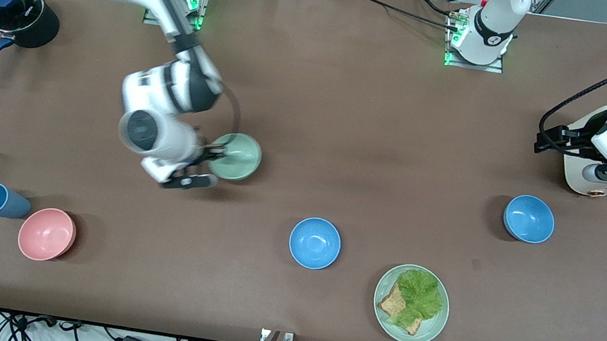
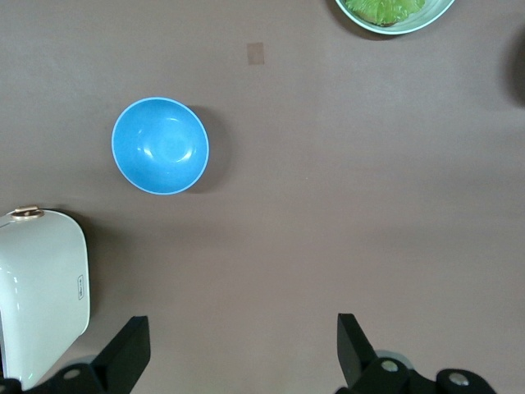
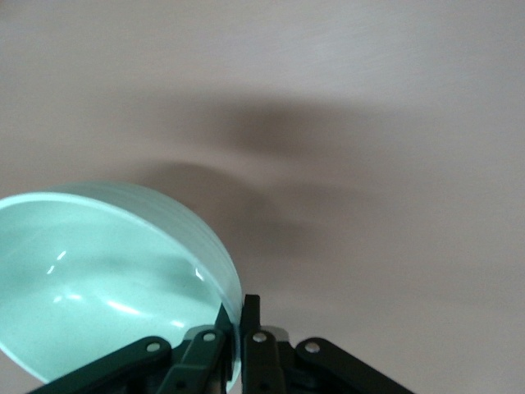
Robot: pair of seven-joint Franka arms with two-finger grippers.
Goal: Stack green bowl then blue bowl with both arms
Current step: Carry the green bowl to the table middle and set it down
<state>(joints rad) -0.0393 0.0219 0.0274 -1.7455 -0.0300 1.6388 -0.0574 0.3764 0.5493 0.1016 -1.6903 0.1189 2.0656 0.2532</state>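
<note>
Above brown table (image 1: 345, 112), right tool (image 3: 239, 322) pinches empty green bowl (image 1: 237, 156).

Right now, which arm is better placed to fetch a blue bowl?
Left, probably. The left gripper hangs open near one blue bowl; the right gripper is shut on the green bowl.
</note>
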